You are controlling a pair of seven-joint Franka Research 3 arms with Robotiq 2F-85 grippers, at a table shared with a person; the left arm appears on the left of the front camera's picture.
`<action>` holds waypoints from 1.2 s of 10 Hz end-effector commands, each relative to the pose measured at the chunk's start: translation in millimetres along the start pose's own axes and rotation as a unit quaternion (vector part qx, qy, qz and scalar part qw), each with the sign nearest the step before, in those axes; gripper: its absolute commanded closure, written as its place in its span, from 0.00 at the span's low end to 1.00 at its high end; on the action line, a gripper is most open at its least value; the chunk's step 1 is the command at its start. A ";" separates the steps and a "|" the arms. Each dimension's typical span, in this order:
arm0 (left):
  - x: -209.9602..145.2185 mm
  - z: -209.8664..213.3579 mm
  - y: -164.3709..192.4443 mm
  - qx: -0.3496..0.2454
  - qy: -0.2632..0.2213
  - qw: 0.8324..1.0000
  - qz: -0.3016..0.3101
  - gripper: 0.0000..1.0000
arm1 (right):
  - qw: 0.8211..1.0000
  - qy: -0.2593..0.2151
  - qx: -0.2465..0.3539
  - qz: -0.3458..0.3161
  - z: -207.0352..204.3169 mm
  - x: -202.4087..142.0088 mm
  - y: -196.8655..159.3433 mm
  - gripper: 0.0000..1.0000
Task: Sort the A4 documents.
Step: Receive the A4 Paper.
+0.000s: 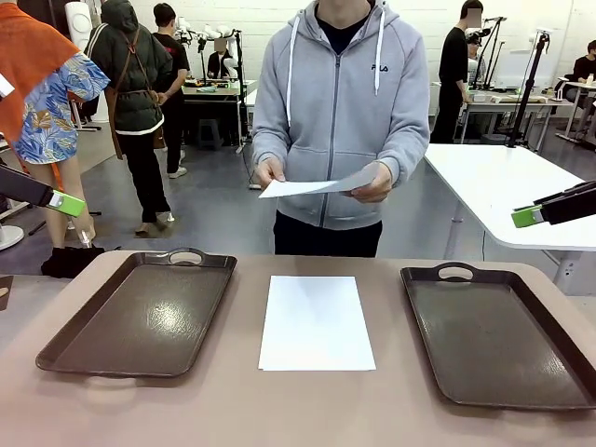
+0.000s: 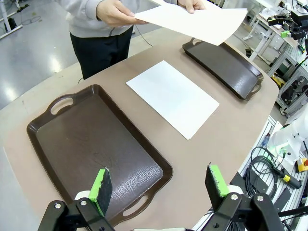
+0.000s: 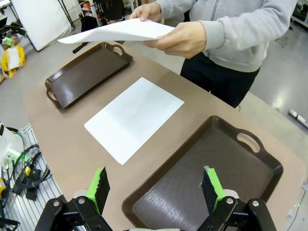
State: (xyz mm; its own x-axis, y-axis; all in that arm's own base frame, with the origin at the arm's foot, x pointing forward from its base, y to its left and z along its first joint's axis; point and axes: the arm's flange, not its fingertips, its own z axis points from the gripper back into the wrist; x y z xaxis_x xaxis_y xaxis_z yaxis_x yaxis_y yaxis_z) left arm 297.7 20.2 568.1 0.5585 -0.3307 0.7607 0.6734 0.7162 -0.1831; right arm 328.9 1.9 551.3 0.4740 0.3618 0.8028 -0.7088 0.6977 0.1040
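Brown table, busy workshop behind: left tray, right tray, one A4 document flat between them, touching neither. A person's hands hold a second A4 document, perhaps several, above the far edge. Left pincer and right pincer: spread wide, empty.

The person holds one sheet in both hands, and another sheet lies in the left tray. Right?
No: the loose sheet lies on the table between the left tray and right tray, as the front view shows. The person does hold the other sheet.
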 end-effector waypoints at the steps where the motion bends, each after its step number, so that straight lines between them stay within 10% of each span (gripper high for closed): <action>1: 0.2 -1.2 0.7 -0.006 -0.002 1.000 -0.001 0.00 | 1.000 -0.001 0.005 0.000 -1.4 -0.7 -0.8 0.00; 12: 0.2 -1.2 0.7 -0.006 -0.002 1.000 -0.001 0.00 | 1.000 -0.001 0.005 0.000 -1.4 -0.7 -0.8 0.00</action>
State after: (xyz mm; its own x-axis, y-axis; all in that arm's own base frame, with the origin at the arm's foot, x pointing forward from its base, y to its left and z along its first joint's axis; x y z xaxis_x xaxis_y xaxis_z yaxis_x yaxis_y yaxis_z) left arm 297.7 20.2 568.1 0.5585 -0.3306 0.7608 0.6734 0.7163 -0.1831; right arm 328.9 1.9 551.3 0.4740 0.3618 0.8028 -0.7088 0.6977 0.1040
